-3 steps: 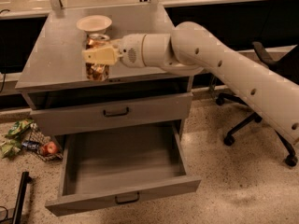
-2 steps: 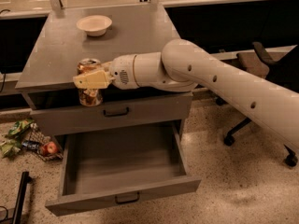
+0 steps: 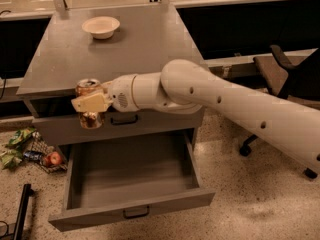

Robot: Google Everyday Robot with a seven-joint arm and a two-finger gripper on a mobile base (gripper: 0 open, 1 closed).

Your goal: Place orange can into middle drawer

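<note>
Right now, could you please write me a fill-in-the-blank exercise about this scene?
The gripper is shut on the can, whose colour is ____.
The lowest drawer is pulled ____.
The bowl stands ____ the cabinet.
Missing words: orange; open; on.

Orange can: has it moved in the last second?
Yes. The orange can, held by the gripper, has come forward off the cabinet top, past its front edge, toward the open middle drawer.
</note>
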